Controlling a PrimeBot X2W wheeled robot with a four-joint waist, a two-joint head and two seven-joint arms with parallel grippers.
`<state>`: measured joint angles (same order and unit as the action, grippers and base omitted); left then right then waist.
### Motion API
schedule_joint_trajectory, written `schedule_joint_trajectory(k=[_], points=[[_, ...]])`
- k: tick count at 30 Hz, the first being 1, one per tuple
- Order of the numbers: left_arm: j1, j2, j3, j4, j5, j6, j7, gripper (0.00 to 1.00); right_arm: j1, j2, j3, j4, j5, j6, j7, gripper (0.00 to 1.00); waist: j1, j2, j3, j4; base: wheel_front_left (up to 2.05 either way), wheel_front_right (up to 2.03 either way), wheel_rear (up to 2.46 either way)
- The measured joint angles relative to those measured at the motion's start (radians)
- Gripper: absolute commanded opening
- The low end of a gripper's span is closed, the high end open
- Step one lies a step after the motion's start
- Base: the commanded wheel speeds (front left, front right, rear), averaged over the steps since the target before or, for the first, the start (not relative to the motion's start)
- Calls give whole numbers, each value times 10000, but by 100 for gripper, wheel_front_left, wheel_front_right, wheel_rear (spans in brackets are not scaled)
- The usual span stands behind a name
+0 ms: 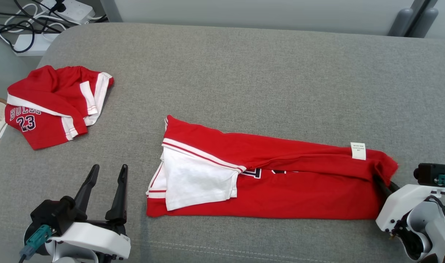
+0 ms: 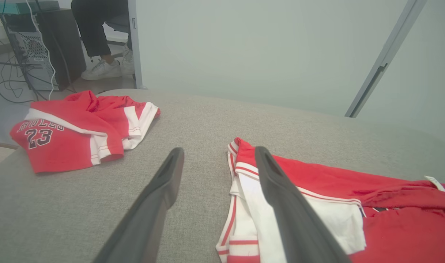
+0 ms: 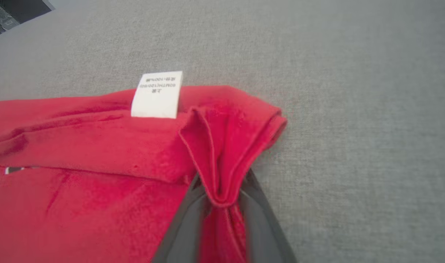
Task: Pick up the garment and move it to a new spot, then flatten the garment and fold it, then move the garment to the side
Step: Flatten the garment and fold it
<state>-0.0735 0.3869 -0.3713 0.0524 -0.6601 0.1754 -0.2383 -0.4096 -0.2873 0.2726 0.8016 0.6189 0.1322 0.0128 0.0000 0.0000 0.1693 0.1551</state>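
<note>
Two hands, folding step: right hand [image 3: 220, 190] clamps an end of the red garment [image 1: 281, 182]; left hand [image 1: 109, 167], open with the garment just to its right, should grip next.

Bare grey surface [image 1: 134, 120] separates jersey [image 1: 43, 95] from garment [image 1: 299, 190].

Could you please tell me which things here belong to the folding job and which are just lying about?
In the job:
- shirt, long and part-folded
- right hand, shut on the shirt's corner
- left hand, open beside the shirt's sleeve end

Lying about:
- jersey numbered 23, bundled to the left
- power strips with cables
- a person's shoes
- computer
</note>
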Motion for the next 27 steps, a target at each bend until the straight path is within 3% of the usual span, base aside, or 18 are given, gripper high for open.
schedule_joint_trajectory(k=[6,13,18,22,27], points=[[-2,-8,21,73,2,-73,-13,100,-3,-174,-171,228,366,81,-259,0,0,0,51,-119,0,0,0],[-24,-12,48,140,4,-167,-88,100,93,-1638,-1267,1080,518,40,-859,0,0,0,118,-320,0,0,0],[-184,-17,46,194,19,-249,-88,100,73,-1806,-1421,1005,508,38,-1012,0,0,0,120,-491,0,0,0],[-185,-10,48,209,23,-251,-90,100,41,-1532,-1185,-180,556,12,-1026,0,0,0,71,-610,0,0,0],[-184,52,63,199,77,-251,-90,100,104,-746,-121,-3411,598,12,-671,0,0,0,-16,-794,0,0,0]])
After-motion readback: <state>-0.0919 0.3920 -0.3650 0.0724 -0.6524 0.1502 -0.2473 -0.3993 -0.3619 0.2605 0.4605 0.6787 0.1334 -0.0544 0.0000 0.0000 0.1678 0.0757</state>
